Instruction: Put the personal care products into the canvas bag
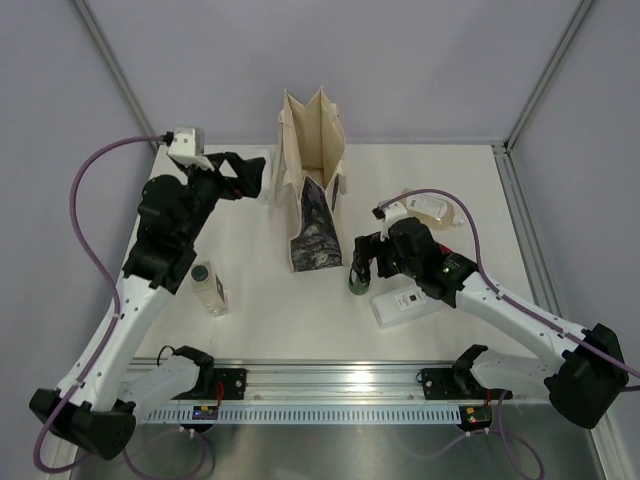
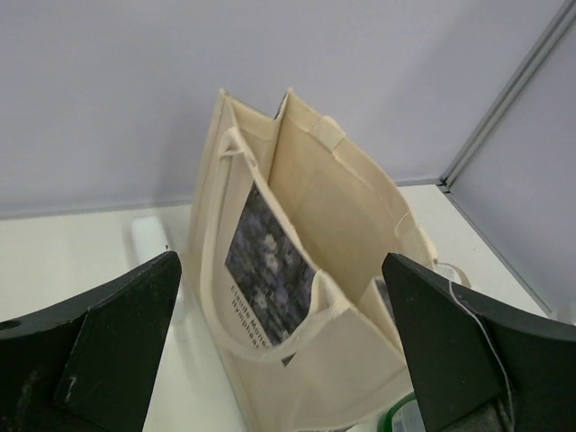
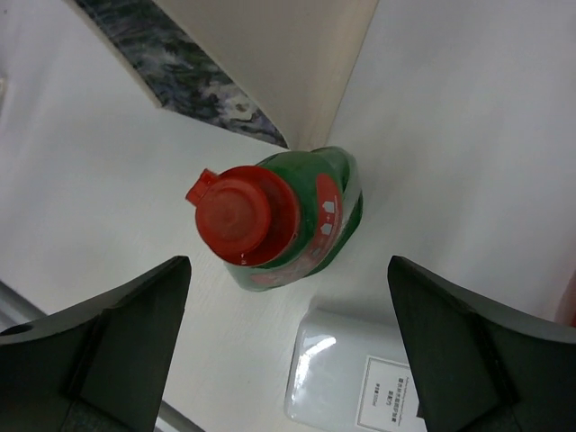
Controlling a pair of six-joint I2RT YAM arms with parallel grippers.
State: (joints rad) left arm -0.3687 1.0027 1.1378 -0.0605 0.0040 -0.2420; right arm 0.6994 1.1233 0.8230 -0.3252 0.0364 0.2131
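From above, the red-capped green bottle [image 1: 357,281] stands upright just right of the canvas bag [image 1: 312,180], beneath the right gripper [image 1: 361,258]; the left wrist view shows the left gripper [image 2: 281,261] spread wide before the bag's mouth; the right wrist view shows parted jaws flanking the bottle, not touching it.

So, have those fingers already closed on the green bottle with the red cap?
No, the right fingers stand wide apart on either side of the green bottle, with bare table showing in the gaps.
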